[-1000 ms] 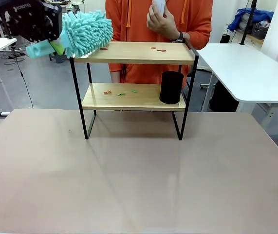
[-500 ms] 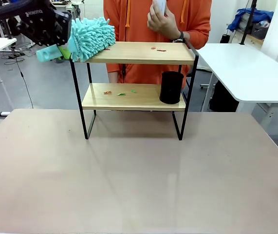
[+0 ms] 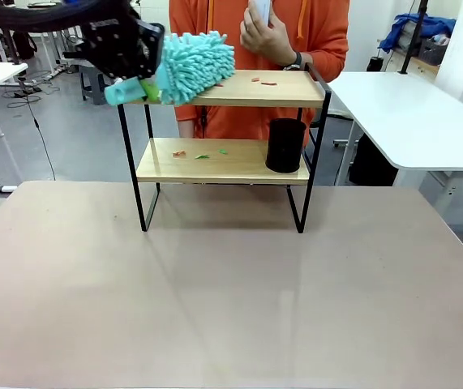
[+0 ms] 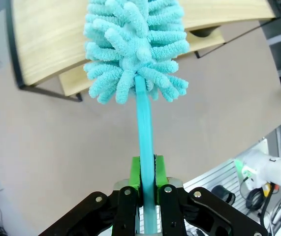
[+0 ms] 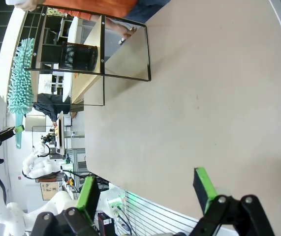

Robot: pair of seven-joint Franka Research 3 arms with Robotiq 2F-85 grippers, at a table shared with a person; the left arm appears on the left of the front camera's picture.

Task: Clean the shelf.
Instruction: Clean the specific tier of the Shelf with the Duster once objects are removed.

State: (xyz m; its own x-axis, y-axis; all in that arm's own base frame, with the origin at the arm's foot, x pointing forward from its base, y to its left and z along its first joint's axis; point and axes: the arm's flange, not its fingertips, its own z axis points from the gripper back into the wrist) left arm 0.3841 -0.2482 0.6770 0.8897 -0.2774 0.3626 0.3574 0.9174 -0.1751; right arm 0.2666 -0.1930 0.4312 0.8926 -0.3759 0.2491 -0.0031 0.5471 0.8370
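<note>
At upper left, the left end effector (image 3: pixel 150 89) clamps a duster (image 3: pixel 197 63) on the shelf (image 3: pixel 280 91) top; the right end effector (image 5: pixel 147 189) gapes open.

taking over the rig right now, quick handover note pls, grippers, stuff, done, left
Left gripper: shut on the handle of the teal duster, whose fluffy head lies over the left end of the shelf top board.
Right gripper: open, empty, above the table, apart from the shelf.
Red scraps sit on the top board's right half; red and green scraps on the lower board, left of the black cup.
Done: duster in hand, at the top board.
Left: clear the scraps off both boards.
</note>
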